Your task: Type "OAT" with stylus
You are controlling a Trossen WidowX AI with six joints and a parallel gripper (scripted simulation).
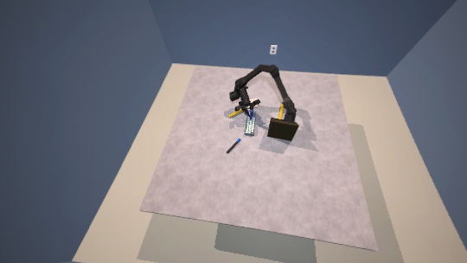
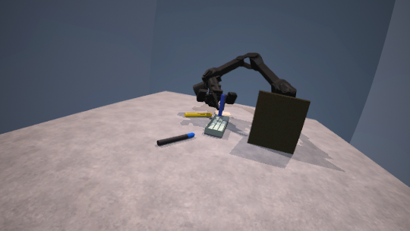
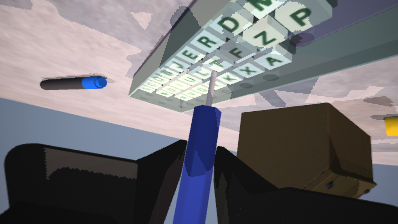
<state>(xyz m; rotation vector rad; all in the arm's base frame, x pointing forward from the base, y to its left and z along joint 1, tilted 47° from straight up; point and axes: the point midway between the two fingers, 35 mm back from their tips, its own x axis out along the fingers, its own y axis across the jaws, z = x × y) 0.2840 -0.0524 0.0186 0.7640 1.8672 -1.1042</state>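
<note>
The keyboard (image 1: 250, 127) (image 2: 216, 127) (image 3: 206, 41) lies on the desk with pale keys and green letters. My gripper (image 1: 249, 111) (image 2: 220, 102) (image 3: 201, 150) is shut on the blue stylus (image 1: 252, 114) (image 2: 222, 106) (image 3: 206, 125), near the keyboard's far end. The stylus points down, nearly upright in the exterior view. In the wrist view its thin grey tip (image 3: 212, 82) overlaps the T key (image 3: 217, 64), beyond the F key and close to the K key. Whether the tip touches or presses the key cannot be told. The O key cannot be made out.
A black marker with a blue end (image 1: 233, 145) (image 2: 172, 140) (image 3: 65, 83) lies in front and left of the keyboard. A yellow stick (image 1: 235, 113) (image 2: 195, 115) lies to the left. A dark brown box (image 1: 283, 130) (image 2: 279, 123) (image 3: 285, 145) stands to the right, with another yellow object (image 1: 281, 112) behind it.
</note>
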